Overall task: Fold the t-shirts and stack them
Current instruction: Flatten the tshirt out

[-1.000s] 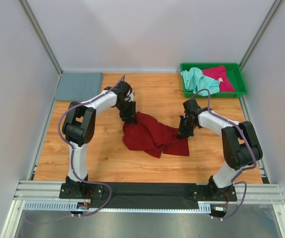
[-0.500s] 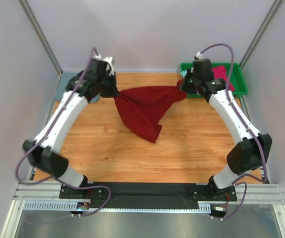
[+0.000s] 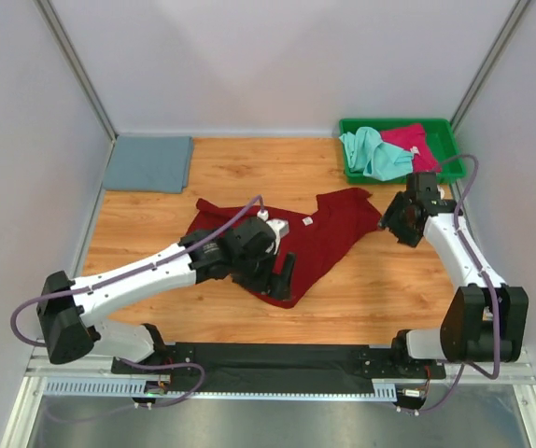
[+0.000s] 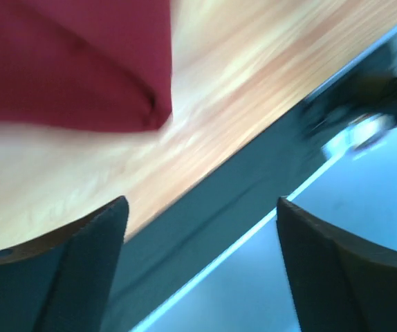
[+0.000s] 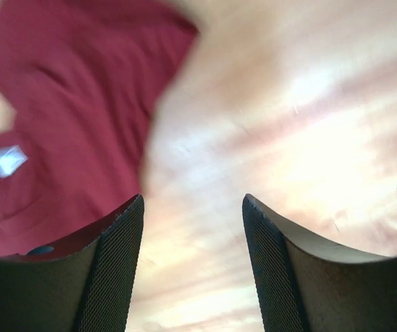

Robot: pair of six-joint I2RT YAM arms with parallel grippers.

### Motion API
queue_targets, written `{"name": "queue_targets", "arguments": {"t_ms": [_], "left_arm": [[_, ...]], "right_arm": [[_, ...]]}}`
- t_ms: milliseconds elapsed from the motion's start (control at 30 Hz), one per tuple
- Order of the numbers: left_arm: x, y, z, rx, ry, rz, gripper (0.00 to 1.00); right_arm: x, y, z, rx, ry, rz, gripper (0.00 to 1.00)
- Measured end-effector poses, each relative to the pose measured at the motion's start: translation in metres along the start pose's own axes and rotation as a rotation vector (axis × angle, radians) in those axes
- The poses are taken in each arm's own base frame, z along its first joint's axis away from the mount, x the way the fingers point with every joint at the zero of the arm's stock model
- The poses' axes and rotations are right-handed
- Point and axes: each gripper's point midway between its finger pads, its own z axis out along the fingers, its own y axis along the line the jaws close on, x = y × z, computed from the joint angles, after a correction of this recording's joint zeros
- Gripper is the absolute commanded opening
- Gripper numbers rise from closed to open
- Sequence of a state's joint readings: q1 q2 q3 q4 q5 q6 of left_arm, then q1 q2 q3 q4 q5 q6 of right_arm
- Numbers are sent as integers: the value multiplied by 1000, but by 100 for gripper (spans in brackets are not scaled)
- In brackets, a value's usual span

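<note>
We see a worktop [image 3: 371,299] of warm orange-brown wood, its grain running left to right. Three plain pale grey walls close it in: a back wall [image 3: 277,65], a left wall [image 3: 16,187] and a right wall [image 3: 534,168]. Slim metal posts [image 3: 77,65] run up the two far corners where the walls meet. Along the near edge lies a black strip [image 3: 287,359], set between ribbed silver rails [image 3: 72,359], and below them a dull grey metal sheet [image 3: 277,420]. The light is soft and even, leaving a pale sheen on the wood in the right wrist view.
</note>
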State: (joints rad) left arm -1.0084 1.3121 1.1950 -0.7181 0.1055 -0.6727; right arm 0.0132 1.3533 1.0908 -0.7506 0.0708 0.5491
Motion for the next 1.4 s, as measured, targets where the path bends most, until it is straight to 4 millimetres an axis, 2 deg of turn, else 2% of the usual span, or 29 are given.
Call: {"name": "queue_targets", "arguments": {"t_ms": [67, 100, 167, 267, 333, 400, 433, 533, 567, 600, 667, 700, 733, 800, 867, 1000, 1167, 1300, 1333, 1400], "left_arm": [[38, 22, 8, -84, 105, -10, 98], [48, 36, 1, -124, 123, -23, 97], [39, 57, -19, -161, 66, -76, 95], [-4, 90, -57, -193, -134, -210, 93], [-23, 119, -72, -249, -210, -292, 92], [-33, 140, -71, -297, -214, -337, 87], [-36, 154, -66, -331, -190, -361, 77], [-35, 189, -50, -410, -114, -419, 63], [-31, 200, -48, -430, -92, -448, 51], [-28, 211, -48, -447, -84, -489, 48], [-16, 232, -55, -475, -85, -566, 54], [-10, 239, -58, -483, -88, -595, 60], [-2, 246, -61, -493, -95, -625, 72], [14, 252, -63, -500, -92, -671, 79], [26, 253, -62, -499, -66, -688, 81], [36, 264, -50, -506, 3, -716, 80], [49, 287, -36, -510, 56, -797, 79], [49, 298, -27, -477, 59, -848, 73], [48, 300, -24, -466, 64, -857, 72], [47, 300, -19, -445, 73, -865, 72]], "right_arm": [[32, -21, 10, 49, 86, -5, 63], [42, -23, 9, 46, 107, -13, 63], [56, -17, 2, 13, 128, -51, 63], [67, 20, -7, -94, 108, -146, 63], [77, 51, -8, -168, 111, -216, 63], [88, 82, -6, -223, 125, -275, 62], [93, 98, -3, -240, 137, -302, 62], [107, 149, 7, -299, 159, -379, 59], [118, 167, 13, -315, 173, -418, 58], [123, 179, 18, -325, 177, -439, 58], [138, 205, 30, -332, 194, -498, 59], [142, 220, 35, -340, 195, -521, 60], [146, 234, 41, -344, 201, -542, 63], [149, 256, 53, -347, 196, -569, 67], [150, 272, 66, -339, 195, -588, 67], [159, 276, 85, -286, 217, -625, 65], [174, 264, 97, -203, 251, -682, 47], [180, 259, 98, -177, 252, -719, 32], [180, 258, 98, -175, 248, -727, 25], [178, 258, 98, -172, 239, -738, 26]]}}
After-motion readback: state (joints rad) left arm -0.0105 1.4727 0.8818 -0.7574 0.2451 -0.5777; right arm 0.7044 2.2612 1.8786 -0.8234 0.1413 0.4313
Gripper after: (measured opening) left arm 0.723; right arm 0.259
